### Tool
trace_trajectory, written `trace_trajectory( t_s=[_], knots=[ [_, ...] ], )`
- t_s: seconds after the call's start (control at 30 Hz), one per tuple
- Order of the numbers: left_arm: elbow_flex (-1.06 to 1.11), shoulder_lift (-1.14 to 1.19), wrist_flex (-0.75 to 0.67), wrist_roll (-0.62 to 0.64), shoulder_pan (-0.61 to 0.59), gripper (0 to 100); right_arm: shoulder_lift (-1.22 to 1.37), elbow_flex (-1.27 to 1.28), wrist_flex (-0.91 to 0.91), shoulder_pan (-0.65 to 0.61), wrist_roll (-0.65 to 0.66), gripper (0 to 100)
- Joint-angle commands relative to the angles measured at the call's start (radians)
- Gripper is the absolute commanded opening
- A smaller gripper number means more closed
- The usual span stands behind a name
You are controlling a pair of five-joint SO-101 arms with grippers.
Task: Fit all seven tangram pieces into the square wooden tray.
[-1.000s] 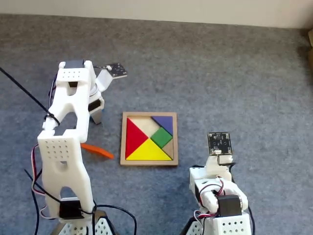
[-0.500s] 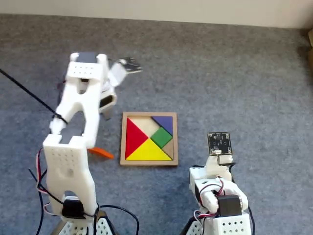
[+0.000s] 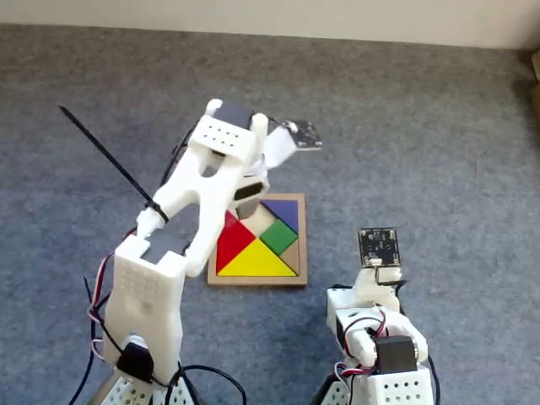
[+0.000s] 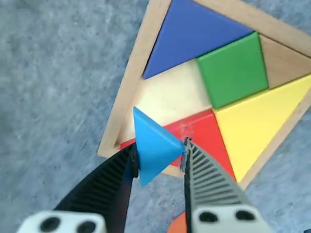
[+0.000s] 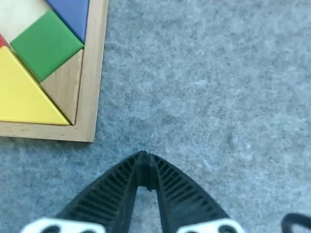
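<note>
So the left arm [image 3: 202, 194] runs from the lower left of the high view up to the middle, with its head over the upper left corner of the tray [image 3: 257, 281]. The left gripper [image 4: 159, 149] is clamped on a light blue triangle [image 4: 154, 145], which sits over the tray's rim and the red triangle [image 4: 206, 138]. Can't tell if it's touching down.

In the tray, red is on the left, the yellow triangle [image 3: 253, 261] runs along the bottom, the green square [image 3: 277, 236] is center-right and the dark blue triangle [image 3: 285, 211] is top right. There's a pale gap [image 4: 167, 97] between dark blue and red, plus a bare wood triangle [image 3: 291, 251] right of the green.

An orange piece [image 4: 177, 224] peeks out between the finger bases.

The right arm [image 3: 375, 346] sits lower right. The right gripper [image 5: 145, 170] is pinched together on nothing, over carpet [image 5: 218, 97] near the tray's corner.
</note>
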Motion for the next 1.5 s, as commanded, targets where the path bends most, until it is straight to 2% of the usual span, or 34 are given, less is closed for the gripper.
trace_trajectory(
  t_s=[0.0, 0.17, 0.37, 0.53, 0.8, 0.93, 1.1, 1.47],
  knots=[
    [-0.005, -0.065, 0.006, 0.014, 0.056, 16, -0.018, 0.148, -0.028, 0.013, -0.002, 0.6],
    [-0.01, -0.065, -0.012, 0.08, 0.079, 22, -0.018, 0.148, -0.028, 0.013, -0.002, 0.6],
    [-0.015, -0.077, -0.006, 0.081, 0.076, 22, -0.018, 0.148, -0.028, 0.013, -0.002, 0.6],
    [-0.041, -0.067, -0.023, 0.098, 0.016, 22, -0.018, 0.148, -0.031, 0.035, 0.0, 0.6],
    [-0.025, -0.021, -0.193, 0.244, -0.058, 22, -0.018, 0.148, -0.058, 0.038, 0.0, 0.6],
    [-0.027, 0.065, -0.249, 0.252, -0.067, 22, -0.018, 0.148, -0.061, 0.038, -0.002, 0.6],
    [-0.022, 0.111, -0.247, 0.252, -0.038, 22, -0.018, 0.148, -0.062, 0.038, -0.002, 0.6],
    [-0.025, 0.042, -0.123, 0.253, 0.064, 16, -0.018, 0.148, -0.062, 0.038, -0.002, 0.6]
  ],
)
